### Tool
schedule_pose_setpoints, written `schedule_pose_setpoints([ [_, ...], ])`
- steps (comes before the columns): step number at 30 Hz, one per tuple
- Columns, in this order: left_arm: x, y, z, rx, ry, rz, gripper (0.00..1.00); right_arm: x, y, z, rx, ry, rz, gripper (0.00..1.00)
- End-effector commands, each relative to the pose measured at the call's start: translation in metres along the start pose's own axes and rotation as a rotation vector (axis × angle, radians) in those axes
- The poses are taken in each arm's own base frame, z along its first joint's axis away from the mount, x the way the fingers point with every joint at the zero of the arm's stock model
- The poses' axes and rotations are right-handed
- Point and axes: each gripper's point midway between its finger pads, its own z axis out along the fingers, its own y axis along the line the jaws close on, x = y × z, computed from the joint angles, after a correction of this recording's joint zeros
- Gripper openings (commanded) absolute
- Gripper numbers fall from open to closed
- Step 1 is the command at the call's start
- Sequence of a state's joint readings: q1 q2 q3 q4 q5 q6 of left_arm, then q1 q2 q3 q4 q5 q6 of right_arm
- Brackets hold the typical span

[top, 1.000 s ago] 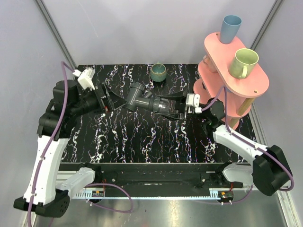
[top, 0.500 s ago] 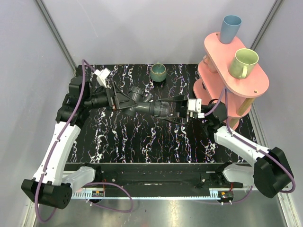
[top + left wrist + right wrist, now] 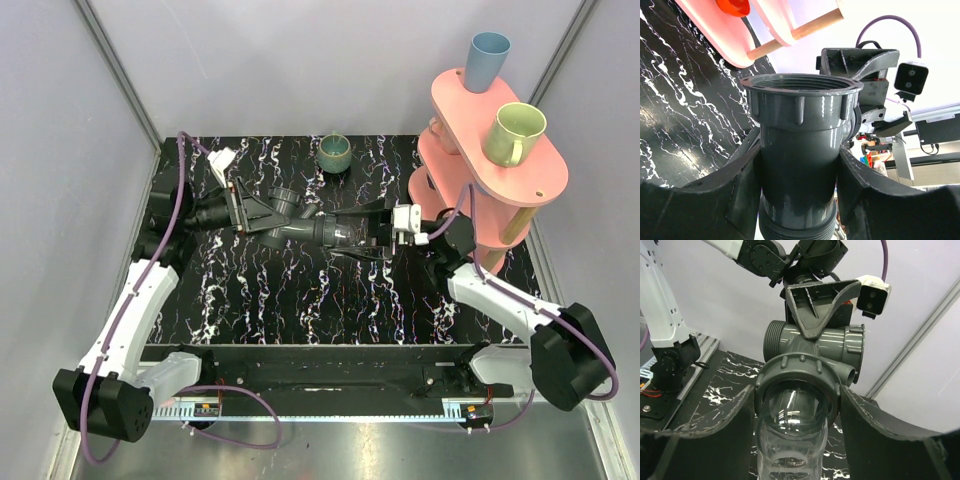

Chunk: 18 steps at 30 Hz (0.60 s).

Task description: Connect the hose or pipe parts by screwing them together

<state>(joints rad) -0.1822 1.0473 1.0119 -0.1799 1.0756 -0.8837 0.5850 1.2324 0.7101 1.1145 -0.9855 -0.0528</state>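
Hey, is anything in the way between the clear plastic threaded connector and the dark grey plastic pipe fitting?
Nothing visible. The clear plastic threaded connector, in the right gripper, meets the dark grey plastic pipe fitting, in the left gripper, directly; the small green cup sits apart behind them.

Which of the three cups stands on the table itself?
The small teal-green cup; the blue cup and pale green mug stand on the pink rack.

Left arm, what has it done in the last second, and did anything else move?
The left gripper swung right to the dark grey pipe fitting and closed around it. The right gripper kept holding the clear connector on the fitting's other end, hardly shifting. The green cup stayed put.
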Motion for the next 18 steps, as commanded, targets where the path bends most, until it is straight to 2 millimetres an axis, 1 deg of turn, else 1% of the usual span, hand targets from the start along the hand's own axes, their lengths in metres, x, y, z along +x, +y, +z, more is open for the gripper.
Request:
schedule_pose_setpoints([
  [1,0.005,-0.025,-0.005,0.100,0.005,0.147,0.00,-0.011,-0.018,0.011,0.068,-0.049,0.107,0.00],
  [2,0.005,-0.022,-0.005,0.097,-0.006,0.200,0.00,-0.008,-0.023,0.014,0.092,-0.049,0.163,0.00],
  [3,0.006,-0.019,-0.005,0.093,-0.015,0.236,0.00,-0.008,-0.025,0.016,0.108,-0.055,0.263,0.00],
  [4,0.008,-0.015,-0.006,0.083,-0.037,0.288,0.00,-0.009,-0.031,0.017,0.140,-0.066,0.306,0.00],
  [5,0.007,-0.007,-0.006,0.066,-0.058,0.381,0.00,-0.005,-0.032,0.019,0.157,-0.072,0.427,0.00],
  [6,0.005,-0.005,-0.007,0.058,-0.084,0.448,0.00,-0.003,-0.035,0.019,0.181,-0.077,0.492,0.00],
  [7,0.004,-0.002,-0.009,0.042,-0.129,0.514,0.00,0.003,-0.045,0.020,0.247,-0.075,0.580,0.01],
  [8,0.003,0.001,-0.010,0.037,-0.149,0.578,0.00,0.009,-0.049,0.020,0.290,-0.073,0.716,0.05],
  [9,0.006,0.008,-0.010,0.030,-0.163,0.597,0.00,0.015,-0.055,0.020,0.333,-0.062,0.791,0.08],
  [10,0.001,0.000,-0.013,0.040,-0.211,0.664,0.00,0.029,-0.063,0.018,0.416,-0.027,0.890,0.10],
  [11,-0.001,0.002,-0.014,0.031,-0.231,0.694,0.00,0.034,-0.065,0.017,0.451,-0.022,0.995,0.15],
  [12,-0.003,0.006,-0.014,0.019,-0.245,0.708,0.00,0.038,-0.067,0.016,0.477,-0.012,1.054,0.28],
  [13,-0.005,0.006,-0.015,0.007,-0.260,0.722,0.00,0.043,-0.067,0.015,0.494,0.004,1.114,0.33],
  [14,-0.007,0.008,-0.015,0.000,-0.263,0.736,0.00,0.042,-0.065,0.015,0.492,-0.005,1.176,0.39],
  [15,-0.009,0.008,-0.014,-0.004,-0.267,0.738,0.00,0.040,-0.064,0.015,0.482,-0.011,1.199,0.47],
  [16,-0.009,0.012,-0.013,-0.014,-0.255,0.719,0.00,0.038,-0.063,0.015,0.469,-0.011,1.216,0.56],
  [17,-0.010,0.014,-0.012,-0.020,-0.248,0.708,0.00,0.033,-0.064,0.014,0.466,-0.017,1.219,0.59],
  [18,-0.012,0.011,-0.012,-0.021,-0.244,0.701,0.00,0.029,-0.062,0.015,0.458,-0.010,1.204,0.63],
])
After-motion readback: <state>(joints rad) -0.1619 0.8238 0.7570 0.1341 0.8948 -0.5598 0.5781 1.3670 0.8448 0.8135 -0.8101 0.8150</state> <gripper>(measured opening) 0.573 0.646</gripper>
